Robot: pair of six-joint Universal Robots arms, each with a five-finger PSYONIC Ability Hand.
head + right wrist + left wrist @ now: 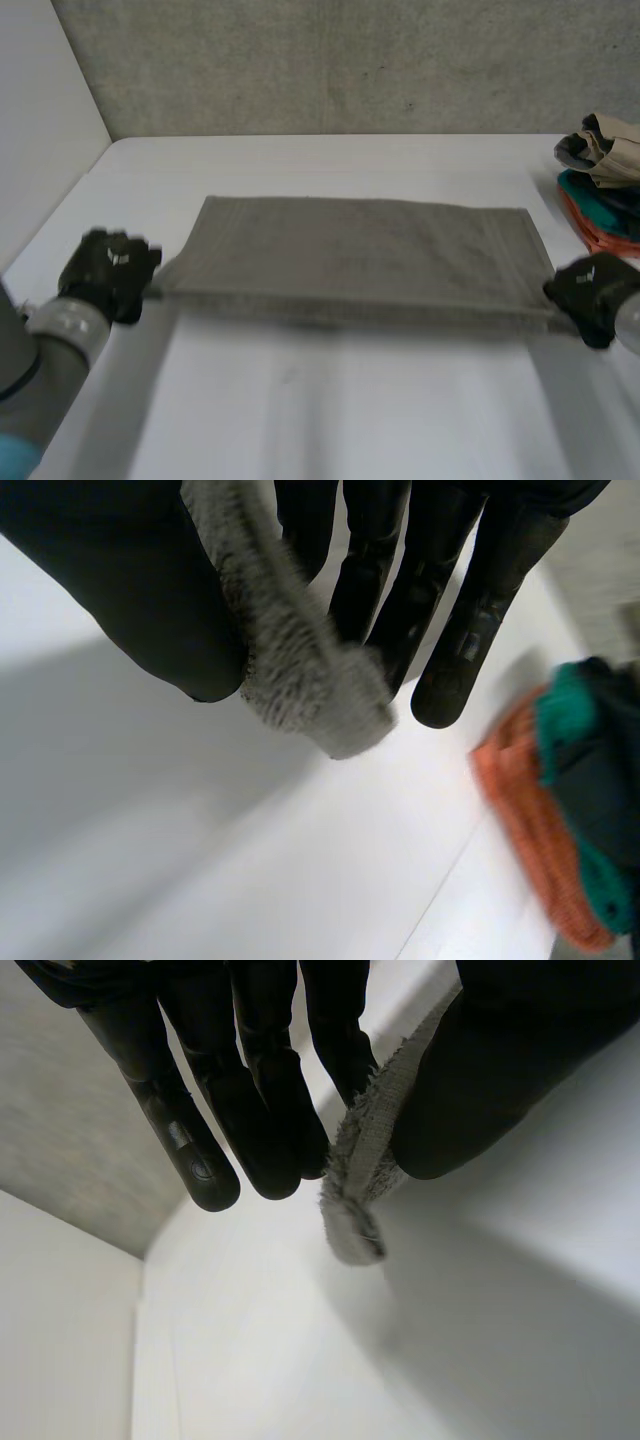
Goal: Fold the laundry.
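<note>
Towel (pixel 360 250), grey, soft and floppy, lies spread across the white tabletop (pixel 330 400), and the left hand (pixel 108 272) and right hand (pixel 590 290) each pinch one near corner tight, which looks like the best place to hold it.

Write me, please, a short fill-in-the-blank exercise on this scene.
1. The left hand and the right hand each pinch a near ____ of the towel.
2. The towel's colour is ____.
3. The pile of clothes lies on the side of the robot's ____ arm.
4. The lowest piece in the pile is ____ in colour.

Missing words: corner; grey; right; orange.
</note>
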